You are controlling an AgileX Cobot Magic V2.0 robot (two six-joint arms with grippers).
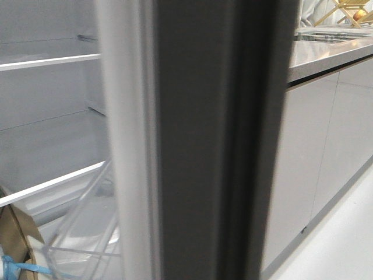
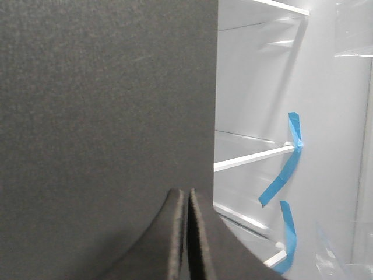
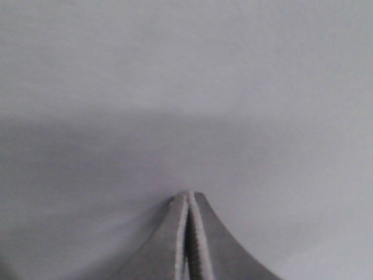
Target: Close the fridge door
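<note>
The fridge door (image 1: 204, 140) stands edge-on in the middle of the front view, dark grey with a pale seal (image 1: 125, 140) and a clear shelf bin (image 1: 87, 227) on its inner side. The open fridge inside (image 1: 46, 116) with white shelves lies to its left. In the left wrist view my left gripper (image 2: 187, 195) is shut and empty, its tips against the door's matte dark-grey face (image 2: 105, 99). In the right wrist view my right gripper (image 3: 189, 198) is shut and empty, close to a plain light-grey surface (image 3: 186, 76). Neither gripper shows in the front view.
Glossy light-grey cabinet fronts (image 1: 326, 146) and a speckled grey stone counter (image 1: 326, 55) run along the right. A cardboard box (image 1: 14, 239) with blue tape sits low in the fridge. Blue tape strips (image 2: 288, 169) hang on the fridge's inner wall beside shelf ends.
</note>
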